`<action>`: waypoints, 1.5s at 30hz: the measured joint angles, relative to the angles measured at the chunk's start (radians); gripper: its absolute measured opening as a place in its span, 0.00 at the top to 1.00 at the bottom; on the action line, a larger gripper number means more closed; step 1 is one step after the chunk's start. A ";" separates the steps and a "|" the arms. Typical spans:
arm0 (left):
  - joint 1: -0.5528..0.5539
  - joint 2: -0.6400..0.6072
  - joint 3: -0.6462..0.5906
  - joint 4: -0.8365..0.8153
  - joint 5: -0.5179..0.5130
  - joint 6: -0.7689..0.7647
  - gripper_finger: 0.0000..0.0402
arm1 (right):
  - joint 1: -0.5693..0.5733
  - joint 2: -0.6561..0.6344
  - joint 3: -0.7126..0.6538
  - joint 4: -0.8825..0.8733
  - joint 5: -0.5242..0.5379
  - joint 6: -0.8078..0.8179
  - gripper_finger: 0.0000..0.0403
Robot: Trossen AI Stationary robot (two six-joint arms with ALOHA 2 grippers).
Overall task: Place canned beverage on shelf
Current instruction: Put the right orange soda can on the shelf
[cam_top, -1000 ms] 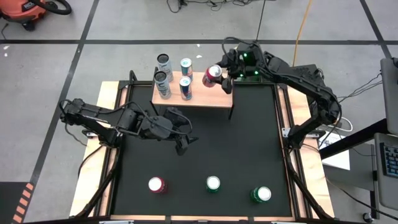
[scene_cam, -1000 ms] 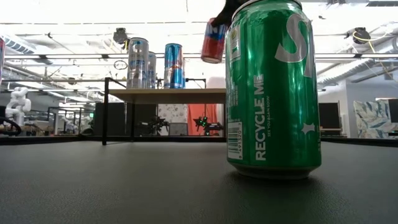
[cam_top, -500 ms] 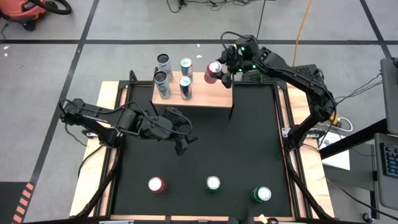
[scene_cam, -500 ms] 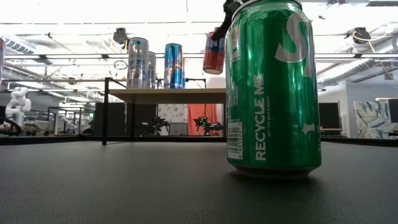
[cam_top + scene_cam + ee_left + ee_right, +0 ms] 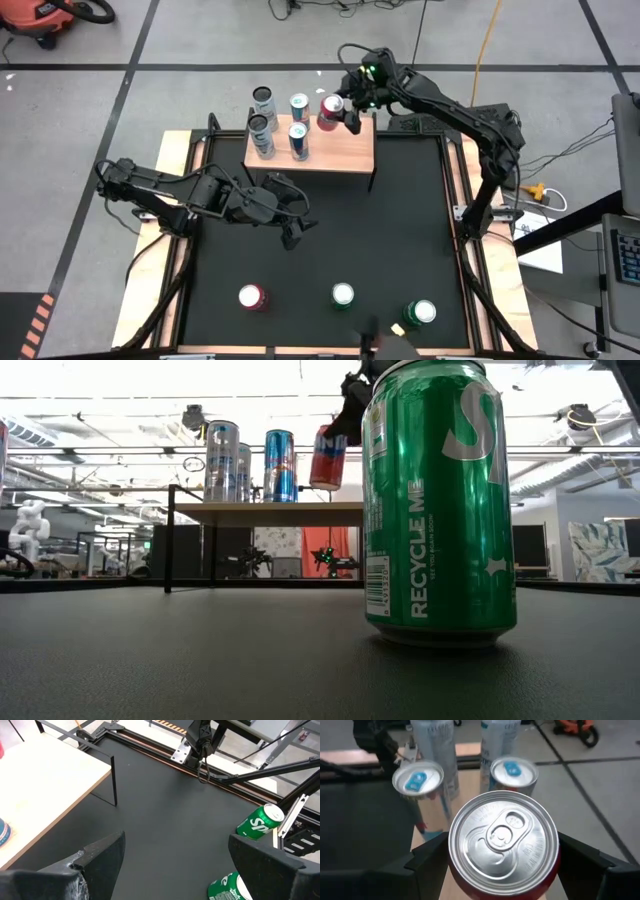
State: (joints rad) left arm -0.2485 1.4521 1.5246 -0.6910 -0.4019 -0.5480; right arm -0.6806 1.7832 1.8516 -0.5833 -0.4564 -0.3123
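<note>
So the red can (image 5: 331, 110) I'm carrying is hanging in the air over the far right part of the shelf (image 5: 340, 155), tilted a bit and not touching the board yet. In the low view it's (image 5: 327, 457) clearly floating above the wood, just right of the cans already standing there. The right gripper (image 5: 347, 108) is pinching it across the body, one finger on each side, and in the wrist view I'm looking straight down on its silver lid (image 5: 503, 836) with dark fingers (image 5: 427, 860) hugging both flanks.

Already on the shelf: two blue cans (image 5: 299, 141) and two tall silver cans (image 5: 261, 136), all bunched on its left half, close to where I'm heading. So I'd say I'm in the middle of the carry-and-line-up bit, with the set-down not done yet.

Next move as I see it: get the can upright, bring it straight down onto bare wood beside the nearest blue can without clipping it, then let go only once the base is sitting flat. The shelf is narrow so there isn't much slack.

Well in front of the shelf, the left gripper (image 5: 293, 232) is idling over the black mat (image 5: 400, 230) with its jaws spread and nothing in them. Further out, along the mat's near edge, a second red can (image 5: 250, 297) and two green cans (image 5: 343, 295) are waiting their turn
</note>
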 joint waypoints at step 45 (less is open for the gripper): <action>0.003 0.001 0.000 0.001 0.005 0.003 0.11 | -0.058 0.104 0.076 -0.162 -0.123 -0.251 0.28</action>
State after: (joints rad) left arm -0.2454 1.4528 1.5246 -0.6899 -0.3969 -0.5446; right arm -0.7391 1.8870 1.9274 -0.7450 -0.5793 -0.5637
